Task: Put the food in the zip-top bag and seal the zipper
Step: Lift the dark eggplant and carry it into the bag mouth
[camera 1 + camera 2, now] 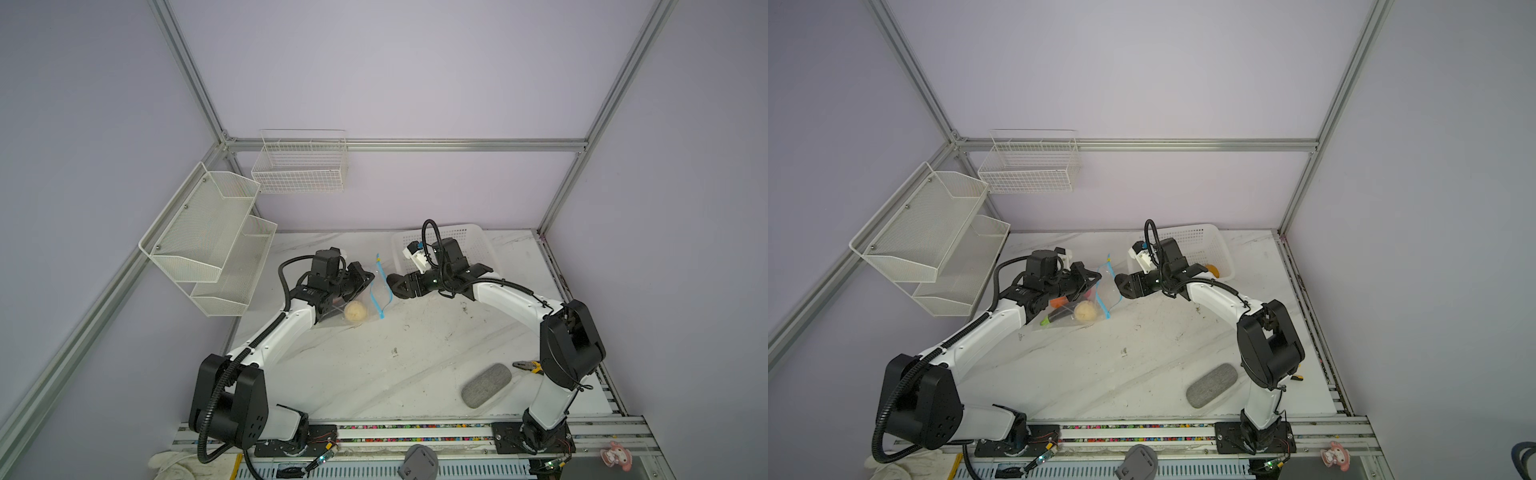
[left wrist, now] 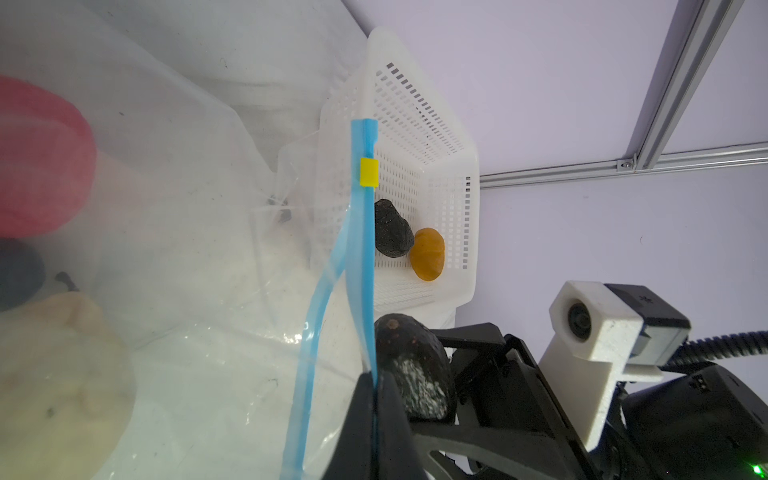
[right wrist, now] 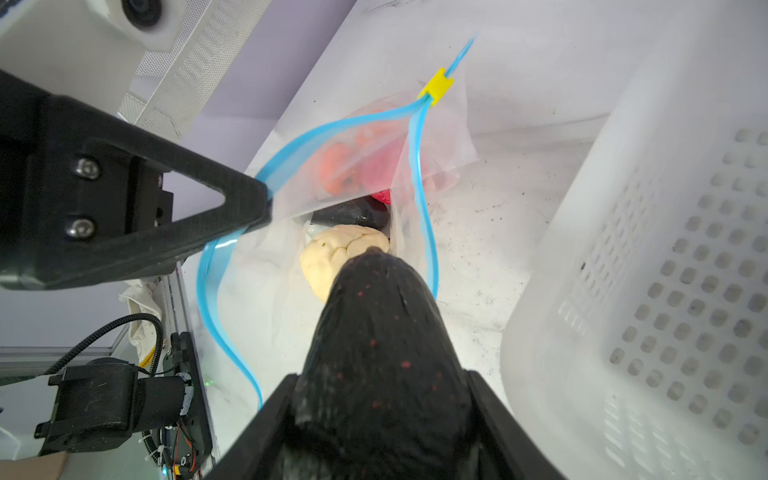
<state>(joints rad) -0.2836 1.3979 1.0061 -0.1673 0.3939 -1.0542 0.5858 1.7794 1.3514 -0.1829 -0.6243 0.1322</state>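
1. Left wrist view: my left gripper [image 2: 375, 388] is pressed together on one lip of the zipper [image 2: 362, 249] and holds it up. The other lip sags away, so the mouth stands open. Risk: the pinch takes only the thin strip. If the strip slides out, the mouth collapses.
2. The zip-top bag [image 1: 1067, 320] lies on the table [image 1: 374, 374] between my arms. The right wrist view shows a cream piece [image 3: 332, 257], a bagged black piece [image 3: 353, 212], an orange piece [image 3: 336, 170] and a pink piece [image 3: 380, 166] inside it. Risk: the cream piece sits right behind the mouth and may block whatever comes in next.
3. The yellow tab [image 3: 436, 87] sits at the zipper's far end, so sealing is not begun.
4. My right gripper [image 3: 380, 380] is part-spread, pinching a long black toy [image 3: 382, 324] by its thick end, with the tip aimed at the mouth. I cannot tell whether the tip has passed the lips. Risk: if it is let go too early it drops onto the table, and if it is pushed against the lower lip the whole bag gets shoved.
5. The white basket [image 2: 415, 104], just beside the bag, holds a black lump [image 2: 392, 232] and a yellow-brown lump [image 2: 427, 253], neither yet loaded.
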